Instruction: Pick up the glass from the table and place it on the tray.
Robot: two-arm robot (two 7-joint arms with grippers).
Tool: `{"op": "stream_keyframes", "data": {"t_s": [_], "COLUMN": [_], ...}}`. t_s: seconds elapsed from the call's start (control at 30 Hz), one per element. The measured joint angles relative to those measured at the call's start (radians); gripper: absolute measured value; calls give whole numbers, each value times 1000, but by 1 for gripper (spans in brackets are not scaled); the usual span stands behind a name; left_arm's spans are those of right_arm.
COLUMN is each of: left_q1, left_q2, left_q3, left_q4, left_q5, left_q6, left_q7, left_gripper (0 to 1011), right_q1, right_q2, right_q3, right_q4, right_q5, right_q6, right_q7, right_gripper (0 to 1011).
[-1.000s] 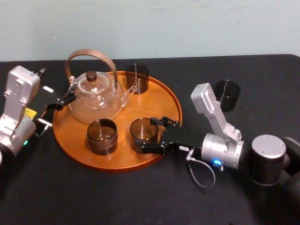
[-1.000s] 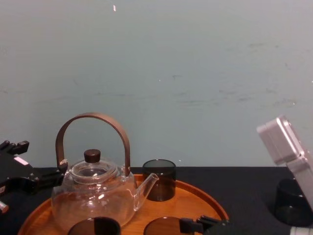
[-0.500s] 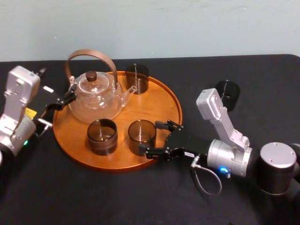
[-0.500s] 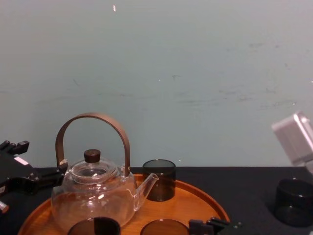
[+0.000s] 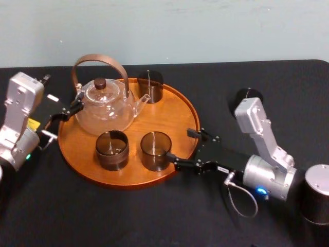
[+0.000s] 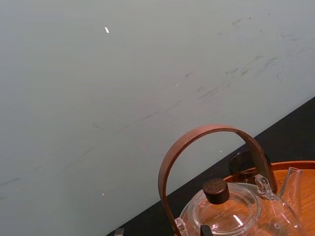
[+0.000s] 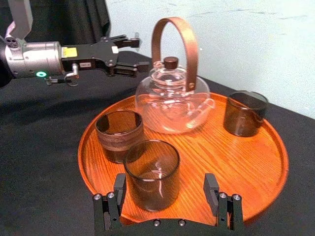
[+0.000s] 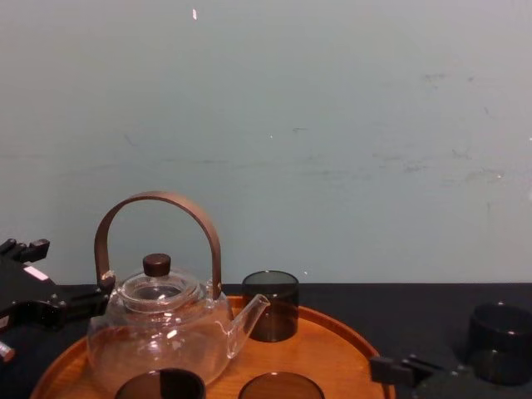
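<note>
My right gripper (image 5: 180, 145) sits wide open and empty at the near rim of the tray (image 5: 191, 105). A dark glass (image 5: 156, 150) stands upright on the tray just ahead of its fingertips. A second glass (image 5: 247, 95) stands upright on the worktop (image 5: 154, 216), behind this gripper and off to its outer side, past the arm's wrist. I judge that one comes next, and the right arm is much the nearer. My left gripper (image 5: 77, 104) hovers spread and empty beside the teapot (image 5: 105, 105).

Soft even light, faint shadows
</note>
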Motion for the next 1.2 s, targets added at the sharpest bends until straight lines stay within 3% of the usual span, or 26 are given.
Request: {"op": "stream_keyframes", "data": {"t_s": [0.23,0.6,0.9,1.2], "left_q1": [0,0,0,0], "left_q2": [0,0,0,0], "left_q3": [0,0,0,0], "left_q4": [0,0,0,0], "left_q5": [0,0,0,0], "left_q6": [0,0,0,0], "left_q7": [0,0,0,0], "left_gripper": [1001,1001,1001,1001], "right_q1": [-69,-185,-211,-201], "right_q2": [30,66,64,49], "right_q3": [60,194,280,326], "right_q4": [-47,-106,-88,-35], "right_q5": [20,54,74,90], "right_q6": [-14,-44,-46,-39], "right_q7": [-35,-97,-123,-126], "right_gripper": [1002,1002,1002,1002]}}
